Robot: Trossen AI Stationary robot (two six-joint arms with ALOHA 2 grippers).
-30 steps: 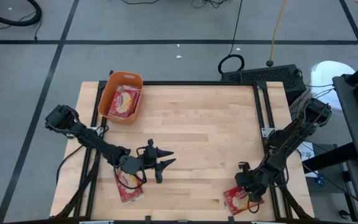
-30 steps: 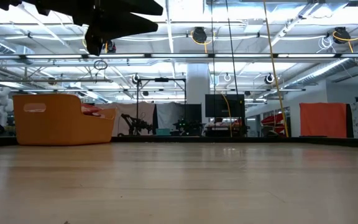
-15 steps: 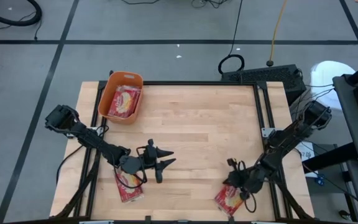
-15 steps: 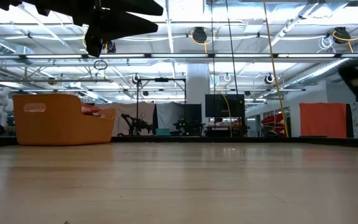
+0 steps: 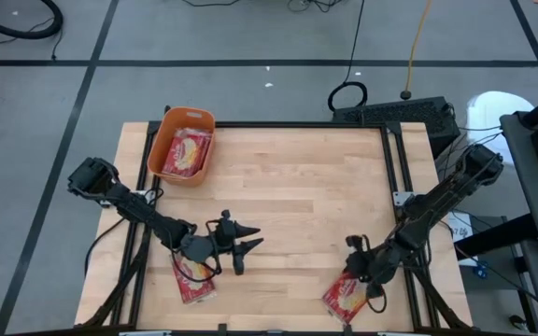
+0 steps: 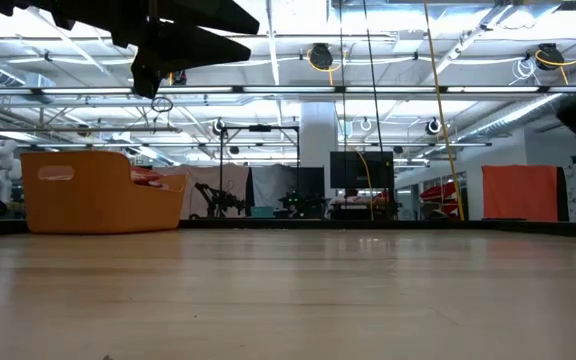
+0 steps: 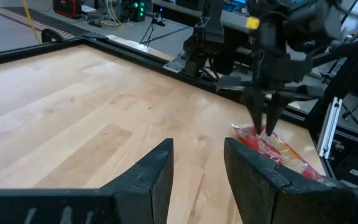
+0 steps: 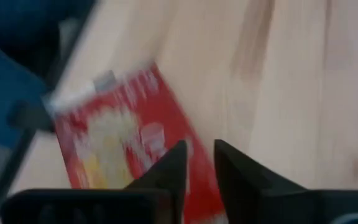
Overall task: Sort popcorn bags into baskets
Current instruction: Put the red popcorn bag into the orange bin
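Observation:
One red popcorn bag [image 5: 344,299] lies flat near the table's near right corner. My right gripper [image 5: 354,270] points down over the end of this bag [image 7: 278,152] that faces the table's centre, with a narrow gap between the fingers [image 8: 197,163]. A second bag [image 5: 194,280] lies at the near edge under my left arm. My left gripper [image 5: 248,240] hovers open, level above the table, pointing right [image 7: 197,168]. The orange basket [image 5: 162,142] stands at the far left corner with bags [image 5: 187,151] inside. My right gripper comes at the bag from above, pointing down at its inner end [image 7: 253,132]. I cannot tell whether its fingertips [image 7: 270,127] touch it. The bag lies flat on the table.
A black frame [image 5: 395,187] runs along the table's edges. Bare wood [image 5: 306,187] stretches between the basket and both grippers. In the low view the basket [image 6: 88,190] stands at the far left.
My right gripper moved toward the table's left. The bag beneath it slid a little leftward along the near edge and turned about, staying flat on the table. It has kept still in the last half second.

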